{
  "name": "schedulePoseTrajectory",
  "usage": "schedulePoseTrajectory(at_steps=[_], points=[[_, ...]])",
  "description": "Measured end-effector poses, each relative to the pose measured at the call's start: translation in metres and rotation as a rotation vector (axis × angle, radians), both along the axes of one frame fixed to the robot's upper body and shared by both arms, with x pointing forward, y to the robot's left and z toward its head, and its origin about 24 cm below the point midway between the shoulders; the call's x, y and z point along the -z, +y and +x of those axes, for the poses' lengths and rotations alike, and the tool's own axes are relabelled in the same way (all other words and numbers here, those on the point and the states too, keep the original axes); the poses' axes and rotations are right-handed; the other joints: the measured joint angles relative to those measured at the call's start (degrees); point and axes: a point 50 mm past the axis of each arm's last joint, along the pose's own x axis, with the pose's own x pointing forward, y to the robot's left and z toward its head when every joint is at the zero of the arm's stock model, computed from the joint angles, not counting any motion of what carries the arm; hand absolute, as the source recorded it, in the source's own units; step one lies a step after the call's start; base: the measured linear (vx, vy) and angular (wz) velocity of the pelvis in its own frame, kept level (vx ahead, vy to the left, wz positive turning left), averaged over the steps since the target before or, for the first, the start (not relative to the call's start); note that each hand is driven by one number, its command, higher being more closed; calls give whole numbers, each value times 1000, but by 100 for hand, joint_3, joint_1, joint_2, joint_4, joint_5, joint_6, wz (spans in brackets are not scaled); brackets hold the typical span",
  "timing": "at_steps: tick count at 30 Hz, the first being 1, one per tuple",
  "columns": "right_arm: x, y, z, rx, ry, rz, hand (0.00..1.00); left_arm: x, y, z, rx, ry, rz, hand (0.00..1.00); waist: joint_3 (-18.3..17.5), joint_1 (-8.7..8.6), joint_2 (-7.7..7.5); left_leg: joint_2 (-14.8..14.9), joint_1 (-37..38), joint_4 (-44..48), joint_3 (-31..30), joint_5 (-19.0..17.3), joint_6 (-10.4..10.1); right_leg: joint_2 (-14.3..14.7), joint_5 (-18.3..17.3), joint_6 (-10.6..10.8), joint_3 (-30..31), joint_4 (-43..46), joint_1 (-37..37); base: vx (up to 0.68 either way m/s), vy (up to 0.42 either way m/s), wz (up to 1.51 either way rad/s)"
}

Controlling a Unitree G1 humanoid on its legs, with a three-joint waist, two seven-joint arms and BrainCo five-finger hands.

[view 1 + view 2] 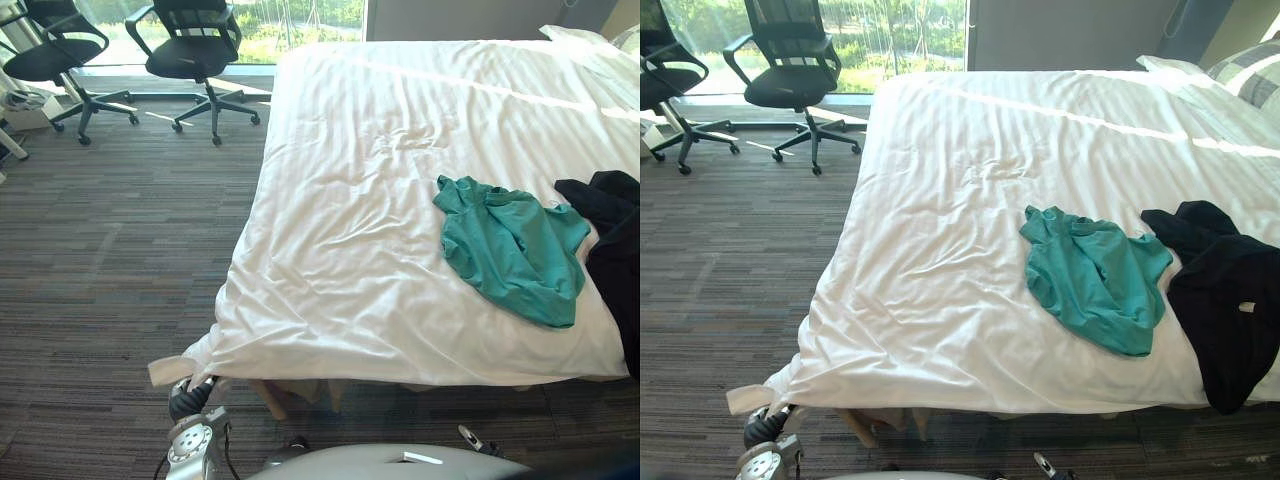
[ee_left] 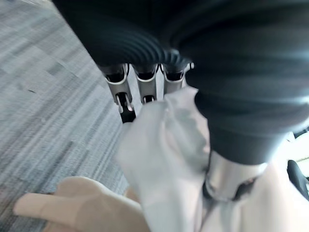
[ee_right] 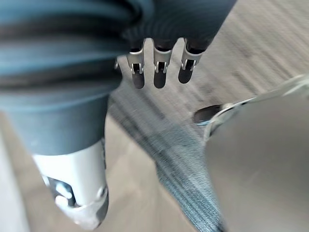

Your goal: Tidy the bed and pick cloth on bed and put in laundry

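Left hand [image 1: 190, 398] had a corner of the white cover [image 1: 380, 220] pinched in a curled grip, right hand [image 3: 159, 67] hung slack and empty, and a hard tug risked sliding the green shirt [image 1: 515, 250] and black garment [image 1: 1225, 290], lying near the cover's foot edge, onto the floor [image 1: 100, 250].

Right hand [image 3: 160, 68] hangs empty, fingers seemingly relaxed, above carpet [image 3: 260, 53].

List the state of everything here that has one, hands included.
white cover: spread out, wrinkled, near corner bunched.
green shirt: crumpled, lying on the cover.
black garment: crumpled beside the shirt, hanging past the cover's near edge.
left hand: curled round the cover's near corner.
right hand: open, holding nothing.
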Motion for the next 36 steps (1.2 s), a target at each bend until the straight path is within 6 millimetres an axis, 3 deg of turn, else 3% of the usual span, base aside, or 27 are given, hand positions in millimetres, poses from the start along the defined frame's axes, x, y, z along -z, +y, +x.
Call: schedulePoseTrajectory(at_steps=[2, 5, 6, 7, 9, 11, 15, 16, 18, 22, 24, 25, 26, 27, 28, 30, 31, 32, 33, 34, 36], points=[[1, -7, -17, 130, 43, 10, 0, 19, 3, -72, -204, 266, -167, 0, -22, -29, 112, 21, 46, 2, 22, -21, -26, 13, -7, 6, -9, 0, 73, 74, -13, 5], [0, -12, -32, 228, 68, 2, 0, 18, 0, -121, -183, 415, -255, 0, -56, 12, 263, 46, 64, 2, 68, -50, -63, 30, -13, -3, 11, 0, 86, 16, -2, 6], [0, -13, -32, 237, 64, 1, 0, 18, 1, -125, -185, 418, -259, 0, -62, 20, 272, 57, 83, 2, 103, -66, -79, 40, -21, -16, 38, 0, 91, -18, -7, -17], [-1, -14, -29, 242, 54, -1, 0, 16, 5, -125, -166, 412, -246, 0, -65, 55, 270, 87, 144, 1, 205, -88, -98, 71, -37, -43, 147, 3, 92, -48, -22, -38], [-1, -17, -26, 269, 39, -9, 0, 15, 13, -104, -53, 356, -208, 0, -81, 54, 252, 137, 216, -5, 356, -99, -111, 117, -51, -66, 272, 32, 85, -75, -33, -42], [-3, -22, -26, 319, 16, -30, 0, 16, 12, -67, 101, 234, -193, 0, -191, 1, 215, 170, 221, -27, 489, -126, -126, 147, -57, -87, 332, 23, 46, -74, -31, -31], [-4, -23, -23, 446, -3, -45, 0, 13, -24, 14, 378, -66, -193, 0, -323, -63, 145, 205, 219, -29, 679, -152, -152, 204, -29, -106, 529, 7, -73, -12, -18, -27], [-4, -22, -23, 485, -4, -50, 0, 13, -34, 25, 406, -116, -210, 0, -338, -65, 116, 219, 219, -29, 731, -159, -164, 220, -23, -112, 572, 12, -92, 46, -24, -28], [-5, -25, -24, 568, -4, -60, 0, 14, -49, 32, 420, -161, -254, 0, -344, -69, 45, 242, 240, -22, 827, -171, -193, 254, -10, -117, 670, 22, -111, 83, -27, -24], [-13, -49, -23, 705, -38, -133, 0, 16, -47, 23, 366, -155, -266, 0, -260, -28, -56, 260, 433, 4, 1015, -203, -239, 278, -7, -117, 803, 62, -59, 99, -7, -20], [-27, -81, -7, 708, -104, -226, 0, 17, -47, 16, 372, -127, -274, 0, -240, -35, -91, 265, 568, 4, 1135, -268, -272, 281, 3, -100, 915, 110, -9, 35, 9, -21], [-31, -88, -2, 701, -119, -248, 0, 18, -47, 16, 370, -124, -276, 0, -235, -42, -99, 260, 581, 4, 1151, -286, -267, 290, 4, -97, 918, 119, -10, -10, 9, -26], [-45, -111, 12, 664, -169, -334, 0, 18, -45, 14, 340, -124, -290, 0, -232, -49, -114, 255, 610, 4, 1229, -357, -266, 294, 5, -93, 931, 125, -11, -41, 2, -22], [-53, -122, 21, 649, -202, -378, 0, 19, -45, 12, 332, -117, -295, 0, -227, -51, -127, 248, 615, 4, 1274, -374, -262, 290, 14, -80, 935, 125, -10, -57, -2, -25], [-71, -142, 36, 612, -268, -468, 100, 20, -44, 9, 305, -112, -311, 0, -221, -54, -154, 232, 634, 4, 1291, -394, -257, 267, 22, -66, 945, 126, -9, -55, -4, -12], [-108, -168, 62, 510, -403, -639, 100, 21, -44, 7, 279, -111, -329, 0, -196, -112, -189, 205, 646, 5, 1290, -396, -255, 238, 33, -48, 951, 131, -3, -45, -9, -3], [-139, -177, 89, 393, -523, -752, 100, 22, -43, 0, 273, -93, -335, 0, -181, -181, -216, 195, 642, 6, 1279, -397, -255, 226, 32, -47, 952, 133, -8, -58, -30, -6], [-171, -176, 119, 264, -664, -832, 100, 22, -42, -3, 271, -84, -339, 0, -178, -224, -231, 188, 630, 10, 1285, -397, -255, 225, 32, -47, 977, 135, -36, -61, -38, -8], [-187, -173, 133, 193, -732, -867, 100, 22, -41, -3, 269, -83, -340, 0, -172, -230, -241, 185, 622, 21, 1286, -397, -254, 224, 31, -46, 1000, 134, -47, -79, -66, -11], [-228, -154, 171, -18, -932, -919, 100, 22, -40, -3, 277, -78, -336, 0, -160, -227, -263, 186, 587, 60, 1269, -398, -252, 225, 27, -42, 1012, 123, -70, -72, -62, -7], [-248, -135, 194, -135, -1055, -921, 100, 22, -41, -3, 287, -73, -336, 0, -180, -221, -291, 179, 502, 74, 1235, -393, -245, 221, 17, -42, 1008, 122, -160, -70, -58, 1]])
